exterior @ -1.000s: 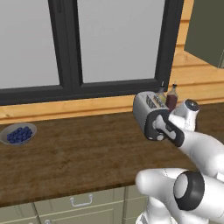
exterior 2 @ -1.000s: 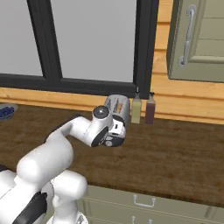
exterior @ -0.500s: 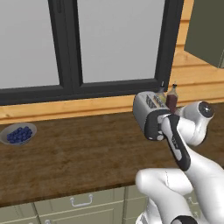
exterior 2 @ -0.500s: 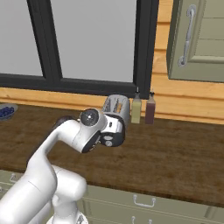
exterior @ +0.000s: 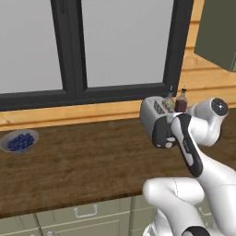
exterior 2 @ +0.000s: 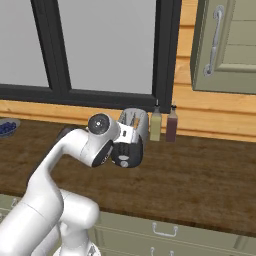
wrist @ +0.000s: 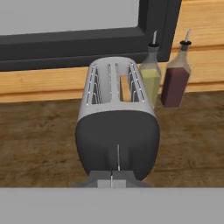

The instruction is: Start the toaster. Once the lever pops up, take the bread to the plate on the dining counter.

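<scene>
The silver toaster (wrist: 116,94) stands on the wood counter under the window, its black end panel (wrist: 117,140) facing my hand. A tan bread slice (wrist: 124,87) sits sunk in its right slot. A thin vertical lever track (wrist: 118,157) runs down the panel; the tab itself is hidden low behind my fingertips. My gripper (wrist: 111,180) is shut and pressed against the bottom of that panel. From the base, the gripper (exterior: 162,134) (exterior 2: 127,152) covers the end of the toaster (exterior: 154,110) (exterior 2: 135,120). The plate and the dining counter are out of view.
Two bottles, one yellow-green (wrist: 151,76) and one dark red (wrist: 175,81), stand right of the toaster against the wall. A grey bowl of blueberries (exterior: 18,140) sits far left on the counter. A green wall cabinet (exterior 2: 225,45) hangs at upper right. Beige drawers (exterior: 85,212) lie below.
The arm's elbow has swung up and back from the toaster while the hand stayed at the toaster's black end. The toaster and bottles have not moved.
</scene>
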{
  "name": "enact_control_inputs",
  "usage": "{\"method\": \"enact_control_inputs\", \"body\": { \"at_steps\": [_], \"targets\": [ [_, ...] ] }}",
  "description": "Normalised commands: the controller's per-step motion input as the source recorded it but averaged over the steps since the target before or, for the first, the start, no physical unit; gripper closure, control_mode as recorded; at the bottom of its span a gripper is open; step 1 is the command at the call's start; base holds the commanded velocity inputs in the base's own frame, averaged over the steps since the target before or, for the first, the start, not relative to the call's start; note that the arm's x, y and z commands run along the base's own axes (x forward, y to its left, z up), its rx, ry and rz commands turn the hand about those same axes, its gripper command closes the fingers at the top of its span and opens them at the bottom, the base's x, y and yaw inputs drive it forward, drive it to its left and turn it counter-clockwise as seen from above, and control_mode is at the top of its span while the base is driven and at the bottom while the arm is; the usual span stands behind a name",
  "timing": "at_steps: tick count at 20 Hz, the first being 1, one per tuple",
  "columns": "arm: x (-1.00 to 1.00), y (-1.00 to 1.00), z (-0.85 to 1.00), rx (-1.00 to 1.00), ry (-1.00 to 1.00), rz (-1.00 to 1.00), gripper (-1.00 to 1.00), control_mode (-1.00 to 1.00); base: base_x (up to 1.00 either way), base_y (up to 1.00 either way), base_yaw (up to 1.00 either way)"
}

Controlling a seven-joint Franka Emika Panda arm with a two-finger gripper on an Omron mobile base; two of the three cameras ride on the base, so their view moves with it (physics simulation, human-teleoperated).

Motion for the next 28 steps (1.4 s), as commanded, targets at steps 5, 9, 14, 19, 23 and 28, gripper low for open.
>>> {"method": "enact_control_inputs", "body": {
  "at_steps": [5, 9, 14, 19, 23, 28],
  "targets": [
    [0.01, -0.04, 0.01, 0.0, 0.0, 0.0, 1.0, -1.0, 0.0, 0.0, 0.0],
    [0.23, -0.02, 0.17, 0.0, 0.0, 0.0, 1.0, -1.0, 0.0, 0.0, 0.0],
    [0.01, 0.0, 0.61, 0.0, 0.0, 0.0, 1.0, -1.0, 0.0, 0.0, 0.0],
    [0.27, 0.0, 0.14, 0.0, 0.04, 0.0, 1.0, -1.0, 0.0, 0.0, 0.0],
    [0.73, 0.0, -0.12, 0.0, 0.13, 0.0, 1.0, -1.0, 0.0, 0.0, 0.0],
    [0.68, -0.07, -0.15, 0.0, 0.14, 0.0, -1.0, -1.0, 0.0, 0.0, 0.0]
  ]
}}
